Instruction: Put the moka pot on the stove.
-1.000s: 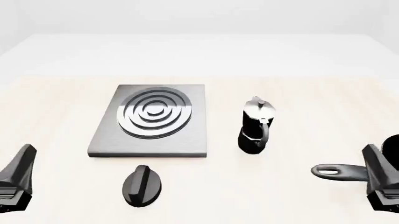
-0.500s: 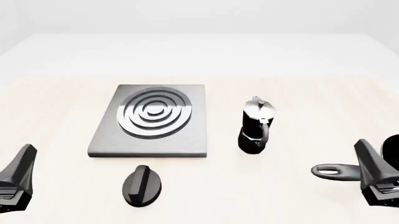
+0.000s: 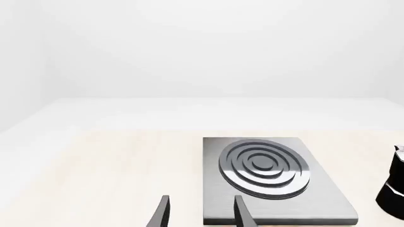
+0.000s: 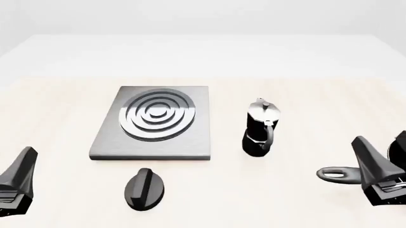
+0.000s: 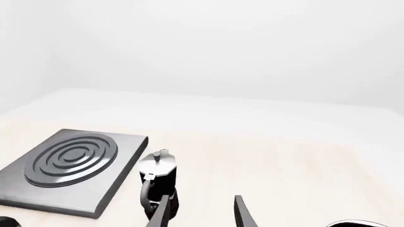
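Observation:
The moka pot (image 4: 260, 129) stands upright on the table, to the right of the stove (image 4: 155, 121) and apart from it. The pot is black with a silver top, and its handle faces the near side. My right gripper (image 4: 363, 145) is open and empty, near and to the right of the pot. In the right wrist view its fingers (image 5: 202, 199) are spread, with the pot (image 5: 158, 182) just ahead by one finger and the stove (image 5: 66, 172) beyond. My left gripper (image 4: 25, 157) is open and empty at the near left. Its wrist view shows the stove (image 3: 265, 176) and the pot's edge (image 3: 396, 185).
A black oval knob (image 4: 144, 188) lies in front of the stove's near edge. A black frying pan's long handle (image 4: 337, 174) points left at the near right, just beside my right gripper. The pan's body is mostly hidden behind that gripper.
My right gripper has moved left and forward, closer to the pan handle and the pot. The left gripper and all objects have stayed in place.

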Controlling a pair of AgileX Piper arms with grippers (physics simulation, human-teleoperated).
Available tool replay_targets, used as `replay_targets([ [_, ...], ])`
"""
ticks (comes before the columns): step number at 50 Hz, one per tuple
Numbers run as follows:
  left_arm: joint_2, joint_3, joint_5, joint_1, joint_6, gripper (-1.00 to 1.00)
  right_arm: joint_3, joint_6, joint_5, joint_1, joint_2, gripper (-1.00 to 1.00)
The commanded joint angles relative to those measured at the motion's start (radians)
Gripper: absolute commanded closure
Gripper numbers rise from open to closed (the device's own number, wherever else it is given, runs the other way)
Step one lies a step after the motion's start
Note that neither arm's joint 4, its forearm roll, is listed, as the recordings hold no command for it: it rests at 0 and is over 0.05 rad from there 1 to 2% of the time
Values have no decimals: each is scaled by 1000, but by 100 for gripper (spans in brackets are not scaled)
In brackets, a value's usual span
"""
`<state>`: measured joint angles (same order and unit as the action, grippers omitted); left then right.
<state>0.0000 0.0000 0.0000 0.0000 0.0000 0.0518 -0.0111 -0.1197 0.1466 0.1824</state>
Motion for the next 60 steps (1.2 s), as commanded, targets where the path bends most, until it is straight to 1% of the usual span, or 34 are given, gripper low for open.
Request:
replay_targets([
  [1,0,0,0,0,0,-100,19,-5,-12,43,34,-100],
  [12,0,0,0,0,0,-100,16,9,-43,76,80,-100],
  [18,0,0,0,0,0,-100,14,5,-60,91,98,-100],
  [25,0,0,0,0,0,-100,2,11,-102,111,135,-100],
  [29,0,0,0,0,0,-100,-9,13,-153,120,178,-100],
  [36,0,0,0,0,0,-100,-14,14,-211,133,236,-100],
  [39,0,0,0,0,0,-100,-36,16,-280,134,293,-100],
  [44,0,0,0,0,0,-100,-40,19,-311,139,324,-100],
  [51,0,0,0,0,0,-100,-50,25,-407,156,429,-100],
  [54,0,0,0,0,0,-100,-51,19,-427,154,453,-100],
  [60,0,0,0,0,0,-100,-52,27,-485,163,524,-100],
])
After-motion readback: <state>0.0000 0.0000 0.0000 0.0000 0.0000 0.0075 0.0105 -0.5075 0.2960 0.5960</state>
